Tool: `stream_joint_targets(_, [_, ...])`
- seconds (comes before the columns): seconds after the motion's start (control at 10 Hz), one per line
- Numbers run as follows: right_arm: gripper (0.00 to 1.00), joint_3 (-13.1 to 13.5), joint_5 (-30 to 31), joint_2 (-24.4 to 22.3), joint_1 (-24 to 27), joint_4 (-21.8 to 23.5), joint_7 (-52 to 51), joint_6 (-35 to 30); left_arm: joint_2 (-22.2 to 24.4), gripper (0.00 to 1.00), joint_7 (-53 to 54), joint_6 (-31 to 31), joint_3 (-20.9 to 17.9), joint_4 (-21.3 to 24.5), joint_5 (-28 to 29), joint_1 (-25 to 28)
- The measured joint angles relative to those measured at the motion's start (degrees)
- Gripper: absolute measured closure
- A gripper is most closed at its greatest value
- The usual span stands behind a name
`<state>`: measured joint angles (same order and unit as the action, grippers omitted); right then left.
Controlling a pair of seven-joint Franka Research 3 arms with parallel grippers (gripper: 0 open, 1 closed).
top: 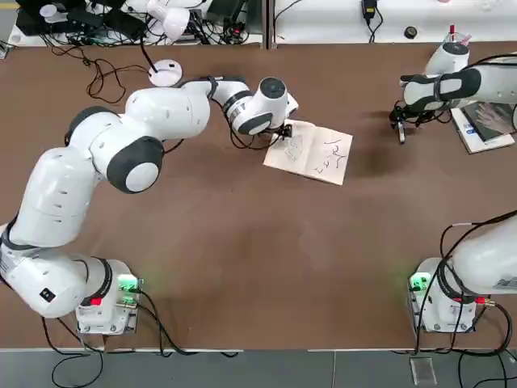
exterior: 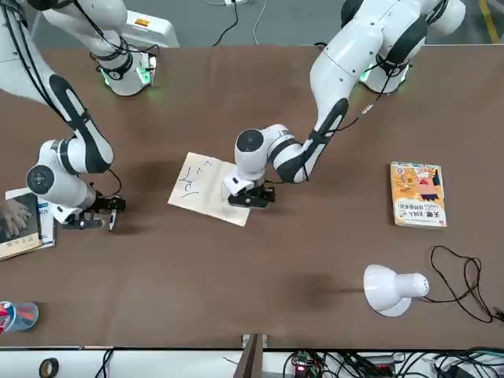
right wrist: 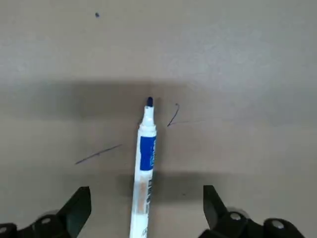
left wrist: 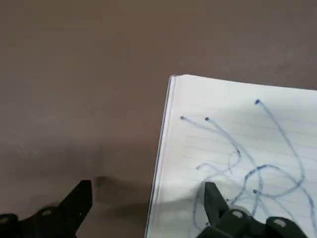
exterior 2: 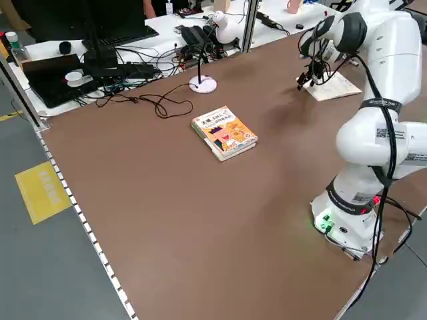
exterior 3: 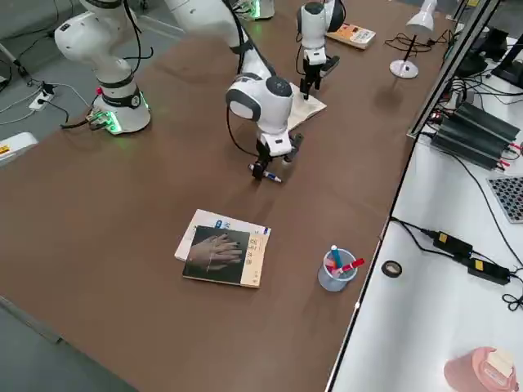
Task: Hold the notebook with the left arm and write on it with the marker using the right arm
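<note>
The right gripper (right wrist: 147, 212), spread around the blue marker (right wrist: 143, 181), is apparently at the grasping step; closing comes next. Far left of it, the left gripper (left wrist: 148, 210) stands open at the notebook (left wrist: 237, 148).

Glossy white rounded arms (top: 63, 194), dark grey joint rings, black cables, black jaws

Brown table (top: 242, 259): open notebook (top: 329, 155), marker (right wrist: 147, 153), books (exterior 3: 214, 255), lamp (exterior: 383, 290), cup (exterior 3: 333, 281)
</note>
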<state>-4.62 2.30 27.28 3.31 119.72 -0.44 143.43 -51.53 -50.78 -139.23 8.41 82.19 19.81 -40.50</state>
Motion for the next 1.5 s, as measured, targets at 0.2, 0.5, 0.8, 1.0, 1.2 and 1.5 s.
stream_joint_targets(0.2, [0.0, 0.0, 0.0, 0.46, -0.03, -0.54, 0.11, 0.0, 0.0, 0.0, 0.0, 0.0, 0.0, 0.0, 0.0, 0.0])
stream_joint_targets(0.5, [0.0, 0.09, 0.01, 0.73, -0.04, -1.11, 0.23, -0.01, 0.0, 0.0, 0.0, 0.0, 0.0, 0.0, 0.0, 0.0])
stream_joint_targets(0.8, [0.0, 0.12, 0.01, 1.46, -0.21, -1.69, 0.35, -0.01, 0.0, 0.0, 0.0, 0.0, 0.0, 0.0, 0.0, 0.0])
stream_joint_targets(1.0, [0.01, 0.13, 0.01, 1.88, -0.33, -1.91, 0.39, -0.01, 0.0, 0.0, 0.0, 0.0, 0.0, 0.0, 0.0, 0.0])
stream_joint_targets(1.2, [0.02, 0.15, 0.02, 2.17, -0.47, -1.98, 0.45, -0.01, 0.0, 0.0, 0.0, 0.0, 0.0, 0.0, 0.0, 0.0])
stream_joint_targets(1.5, [0.04, 0.24, 0.02, 2.43, -0.51, -2.09, 0.5, -0.01, 0.0, 0.0, 0.01, 0.0, 0.0, 0.0, 0.0, 0.0])
